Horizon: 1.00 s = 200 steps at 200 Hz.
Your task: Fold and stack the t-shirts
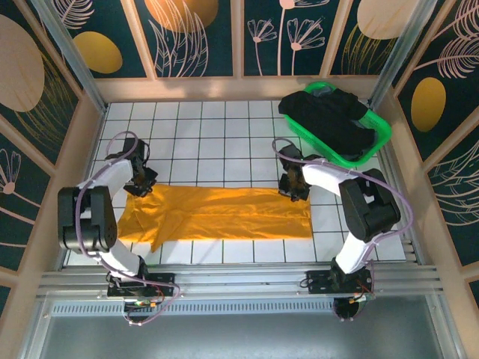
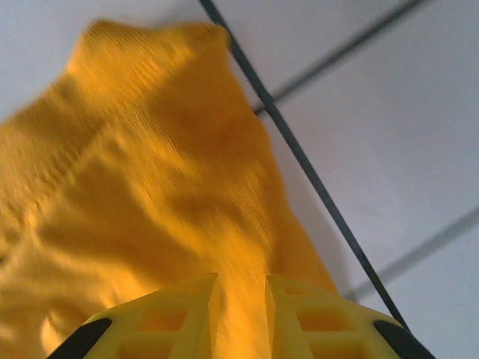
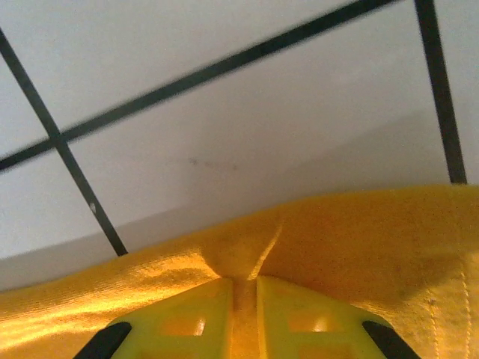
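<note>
a white tiled table point(image 1: 209, 127), walled by dark leaf-patterned panels point(image 1: 198, 37), carries everything. the mustard t-shirt point(image 1: 224, 213) lies flattened in a long band across the near half of the table, between the two arms. at the far right corner a green basket point(image 1: 382, 134) sits tilted against the wall, well apart from the spread shirt, and the black t-shirt point(image 1: 329, 120) is heaped in it, spilling over its far-left rim. the left gripper point(image 1: 142, 183) is at the shirt's far-left corner, its yellow jaws drawn close with cloth filling the gap. the right gripper point(image 1: 292, 188) pinches a small puckered fold of the far-right edge.
</note>
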Each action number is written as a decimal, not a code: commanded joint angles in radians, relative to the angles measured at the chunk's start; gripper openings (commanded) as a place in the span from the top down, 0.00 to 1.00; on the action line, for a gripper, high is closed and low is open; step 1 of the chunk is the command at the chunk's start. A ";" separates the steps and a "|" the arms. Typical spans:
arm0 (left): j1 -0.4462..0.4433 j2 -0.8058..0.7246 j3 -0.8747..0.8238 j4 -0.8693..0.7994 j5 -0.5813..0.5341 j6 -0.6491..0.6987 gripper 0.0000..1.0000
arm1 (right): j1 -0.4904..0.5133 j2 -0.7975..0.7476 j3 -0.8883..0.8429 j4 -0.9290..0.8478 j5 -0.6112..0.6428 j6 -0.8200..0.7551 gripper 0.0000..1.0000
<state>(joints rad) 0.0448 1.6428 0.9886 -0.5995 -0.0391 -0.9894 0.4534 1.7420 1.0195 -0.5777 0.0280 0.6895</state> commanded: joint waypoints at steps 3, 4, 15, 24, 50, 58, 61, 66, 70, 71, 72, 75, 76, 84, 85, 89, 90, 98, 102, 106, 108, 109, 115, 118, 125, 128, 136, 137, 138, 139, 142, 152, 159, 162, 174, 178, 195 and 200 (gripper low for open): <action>0.062 0.063 0.001 0.078 -0.046 0.065 0.79 | -0.034 0.091 0.022 -0.035 -0.002 0.006 0.85; 0.065 0.064 0.002 0.078 -0.048 0.067 0.79 | -0.035 0.095 0.023 -0.034 -0.002 0.007 0.85; 0.085 0.123 0.023 0.075 -0.061 0.090 0.80 | -0.046 0.138 0.050 -0.048 -0.006 0.010 0.85; 0.102 0.154 0.037 0.078 -0.072 0.105 0.80 | -0.055 0.175 0.073 -0.055 -0.007 0.010 0.86; 0.154 0.247 0.077 0.103 -0.090 0.145 0.81 | -0.080 0.262 0.155 -0.063 -0.007 0.005 0.87; 0.168 0.278 0.100 0.110 -0.095 0.159 0.82 | -0.088 0.287 0.189 -0.065 -0.007 0.000 0.87; 0.174 0.288 0.110 0.112 -0.099 0.164 0.82 | -0.091 0.297 0.201 -0.065 -0.007 -0.002 0.87; 0.183 0.300 0.129 0.117 -0.101 0.170 0.82 | -0.096 0.313 0.227 -0.066 -0.005 -0.006 0.87; 0.190 0.310 0.143 0.121 -0.103 0.176 0.82 | -0.102 0.328 0.248 -0.067 -0.002 -0.010 0.87; 0.192 0.312 0.147 0.122 -0.103 0.178 0.82 | -0.104 0.331 0.254 -0.067 -0.001 -0.012 0.87; 0.194 0.313 0.151 0.123 -0.104 0.179 0.82 | -0.104 0.336 0.260 -0.067 -0.001 -0.014 0.87; 0.198 0.320 0.164 0.126 -0.103 0.184 0.82 | -0.109 0.348 0.275 -0.068 0.001 -0.018 0.87; 0.199 0.322 0.168 0.128 -0.102 0.186 0.82 | -0.110 0.350 0.278 -0.068 0.001 -0.019 0.87; 0.206 0.334 0.205 0.134 -0.096 0.199 0.81 | -0.122 0.386 0.338 -0.074 0.000 -0.035 0.87; 0.207 0.336 0.210 0.134 -0.094 0.201 0.81 | -0.124 0.388 0.345 -0.075 0.000 -0.037 0.87; 0.208 0.341 0.229 0.141 -0.085 0.211 0.80 | -0.128 0.408 0.376 -0.077 -0.005 -0.047 0.87; 0.208 0.341 0.234 0.143 -0.082 0.213 0.79 | -0.129 0.412 0.383 -0.077 -0.006 -0.051 0.87; 0.207 0.350 0.276 0.145 -0.056 0.233 0.75 | -0.133 0.436 0.439 -0.063 -0.029 -0.091 0.87; 0.208 0.350 0.298 0.141 -0.046 0.240 0.73 | -0.132 0.442 0.466 -0.055 -0.044 -0.114 0.86; 0.206 0.345 0.315 0.139 -0.037 0.244 0.71 | -0.131 0.445 0.491 -0.048 -0.054 -0.135 0.86; 0.206 0.341 0.320 0.140 -0.034 0.245 0.70 | -0.129 0.447 0.504 -0.045 -0.058 -0.146 0.86; 0.205 0.339 0.323 0.140 -0.034 0.247 0.70 | -0.128 0.447 0.511 -0.044 -0.060 -0.151 0.85; 0.200 0.317 0.334 0.147 -0.030 0.251 0.68 | -0.121 0.446 0.545 -0.036 -0.068 -0.181 0.84; 0.197 0.302 0.336 0.150 -0.029 0.253 0.66 | -0.117 0.442 0.561 -0.032 -0.075 -0.197 0.83; 0.189 0.266 0.336 0.160 -0.030 0.263 0.64 | -0.106 0.430 0.594 -0.024 -0.086 -0.229 0.79; 0.184 0.247 0.333 0.164 -0.029 0.267 0.63 | -0.101 0.425 0.606 -0.021 -0.091 -0.240 0.78; 0.168 0.200 0.318 0.176 -0.025 0.282 0.61 | -0.088 0.401 0.630 -0.014 -0.100 -0.262 0.74; 0.167 0.193 0.316 0.178 -0.024 0.283 0.60 | -0.087 0.398 0.632 -0.013 -0.102 -0.264 0.73; 0.165 0.187 0.313 0.179 -0.024 0.284 0.60 | -0.086 0.395 0.634 -0.012 -0.103 -0.266 0.73; 0.163 0.180 0.310 0.180 -0.024 0.286 0.59 | -0.085 0.392 0.636 -0.012 -0.105 -0.268 0.72; 0.156 0.161 0.301 0.183 -0.021 0.288 0.59 | -0.081 0.381 0.640 -0.009 -0.107 -0.271 0.71; 0.131 0.098 0.256 0.202 -0.004 0.300 0.56 | -0.067 0.349 0.646 -0.006 -0.114 -0.276 0.66; 0.112 0.051 0.216 0.219 0.017 0.309 0.55 | -0.058 0.324 0.640 0.001 -0.124 -0.275 0.65; 0.105 0.030 0.196 0.229 0.031 0.314 0.55 | -0.054 0.312 0.635 0.005 -0.131 -0.275 0.64; 0.076 -0.029 0.113 0.277 0.112 0.337 0.56 | -0.036 0.261 0.598 0.030 -0.166 -0.271 0.61; 0.068 -0.043 0.088 0.292 0.146 0.345 0.56 | -0.032 0.247 0.584 0.038 -0.185 -0.271 0.60; 0.051 -0.073 -0.003 0.336 0.294 0.398 0.58 | -0.008 0.175 0.503 0.095 -0.259 -0.258 0.59; 0.046 -0.076 -0.010 0.338 0.323 0.420 0.59 | -0.001 0.158 0.480 0.107 -0.279 -0.249 0.59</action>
<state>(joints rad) 0.1085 1.5719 1.0805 -0.3161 0.0784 -0.6785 0.4179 2.0296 1.5772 -0.5335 -0.1307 0.4488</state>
